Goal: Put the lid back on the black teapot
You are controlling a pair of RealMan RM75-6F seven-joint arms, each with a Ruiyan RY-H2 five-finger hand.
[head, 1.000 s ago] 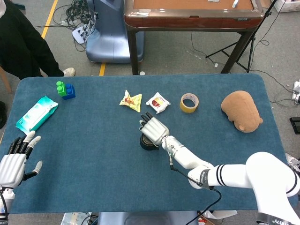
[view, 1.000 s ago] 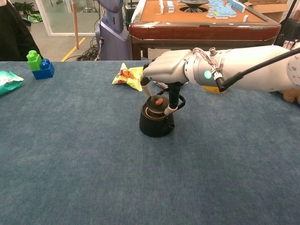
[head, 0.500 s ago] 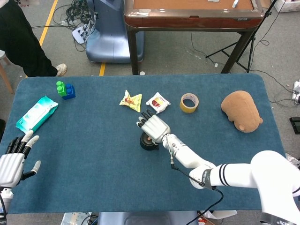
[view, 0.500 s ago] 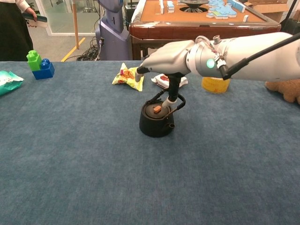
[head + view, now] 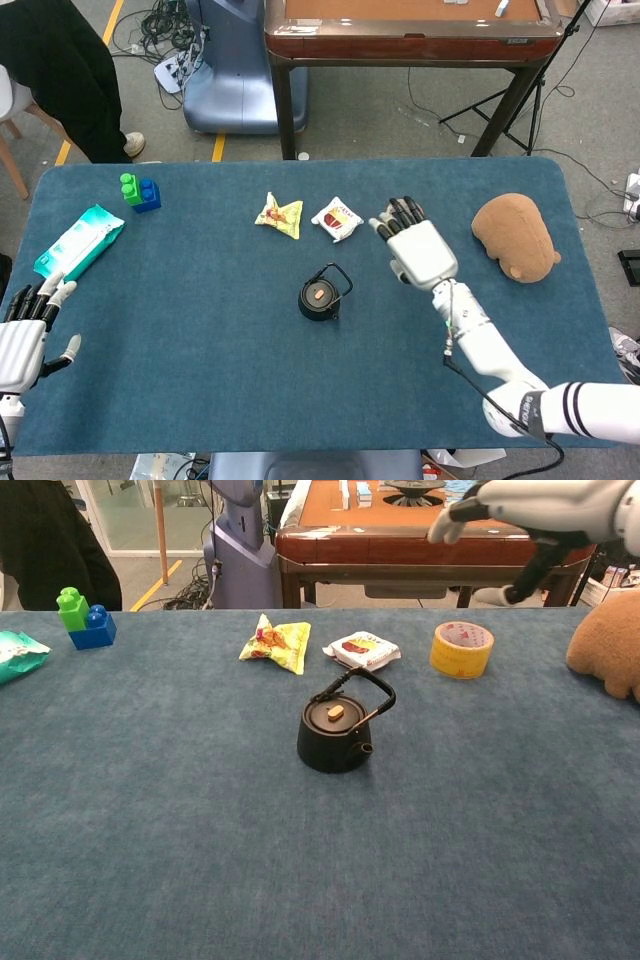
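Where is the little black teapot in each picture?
Head view: the small black teapot sits near the middle of the blue table, below the snack packets.
Chest view: the teapot stands at centre, handle raised.
Shared landmark: the yellow tape roll, farther back and to its right in both.

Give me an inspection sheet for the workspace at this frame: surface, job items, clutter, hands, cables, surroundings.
Surface: blue cloth table, flat, no spills seen.
Job's things: black teapot upright mid-table, handle raised; lid seated in its opening.
Clutter: yellow snack packet, white snack packet, yellow tape roll, brown plush toy, toy blocks, wipes pack.
Hands: right hand raised clear of the teapot, holding nothing; left hand at the table's near-left edge, fingers spread, holding nothing.
Cables: loose bundle on the floor behind the table.
Surroundings: wooden table, tripod, person at far left.
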